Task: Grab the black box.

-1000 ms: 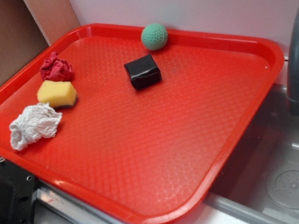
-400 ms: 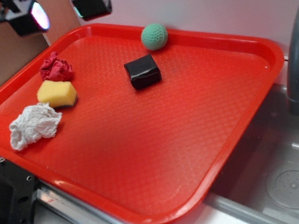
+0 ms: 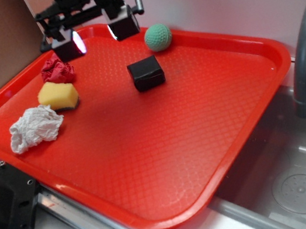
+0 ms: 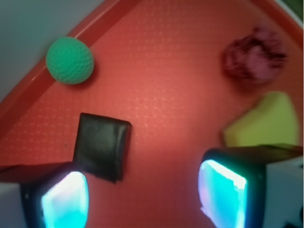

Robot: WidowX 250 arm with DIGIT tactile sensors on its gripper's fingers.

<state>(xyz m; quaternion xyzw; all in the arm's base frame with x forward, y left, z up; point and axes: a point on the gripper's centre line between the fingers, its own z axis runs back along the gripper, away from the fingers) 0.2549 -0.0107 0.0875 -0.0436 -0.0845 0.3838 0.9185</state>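
Open gripper (image 3: 96, 35) hovered off-centre from the black box (image 3: 146, 73), empty.
Box sat on the red tray (image 3: 150, 168), just in front of the green ball (image 3: 158, 37) and well apart from the yellow sponge (image 3: 58, 95). Wrist view put the box under one finger (image 4: 64, 199), not between the two, so a straight drop would likely land that finger on the box top or shove it toward the ball. Versus 0.4 s earlier: gripper was lower and closer to the box; the box hadn't moved.

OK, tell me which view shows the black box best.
The exterior view: the black box sits whole and sharp on the red tray. The wrist view shows it blurrier, one corner hidden behind a pincer finger.
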